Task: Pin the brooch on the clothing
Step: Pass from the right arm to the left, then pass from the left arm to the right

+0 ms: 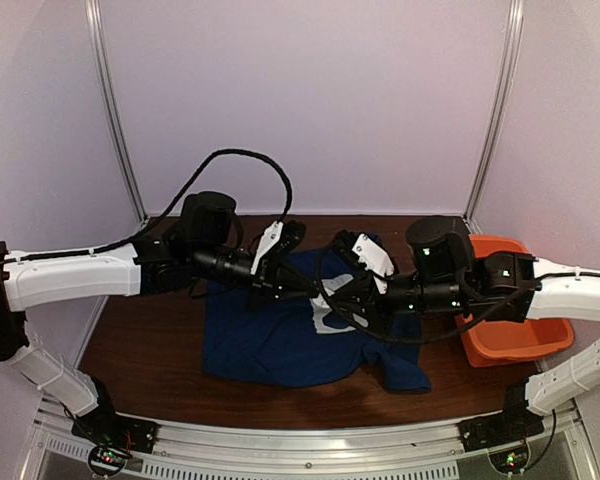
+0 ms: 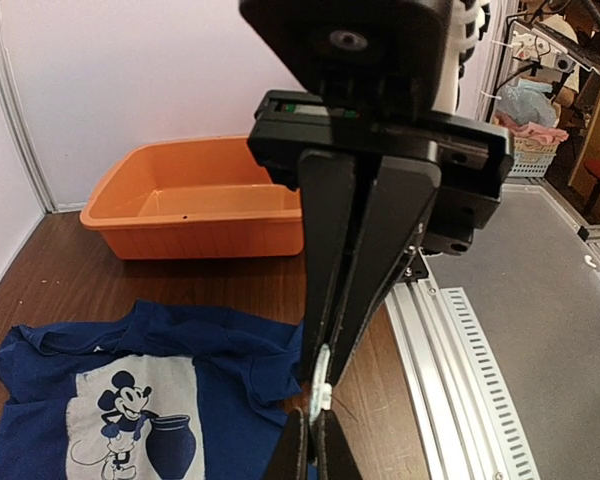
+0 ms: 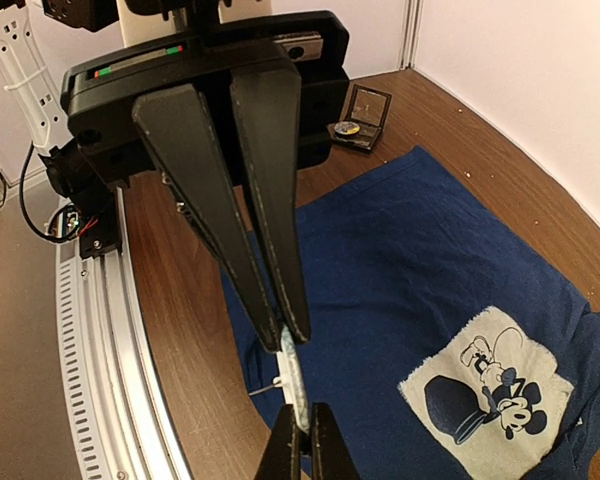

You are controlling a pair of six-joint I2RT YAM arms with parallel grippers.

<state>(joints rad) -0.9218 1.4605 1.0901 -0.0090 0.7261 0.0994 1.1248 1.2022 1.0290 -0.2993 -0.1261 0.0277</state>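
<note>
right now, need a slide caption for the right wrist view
Right gripper and left gripper pinch the brooch edge-on between them, navy T-shirt spread below, small black box behind

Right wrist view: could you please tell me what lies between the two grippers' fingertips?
A tiny round silvery-grey brooch, edge-on, pinched by the left gripper above and the right gripper below, in that view.

a brown wooden tabletop [image 1: 150,335] carries a navy t-shirt [image 1: 265,350], lying flat with its white mouse print facing up. an orange tub [image 1: 510,345] sits at the right edge, near the shirt. a small black box [image 3: 360,118] lies open just off the shirt's edge.
</note>
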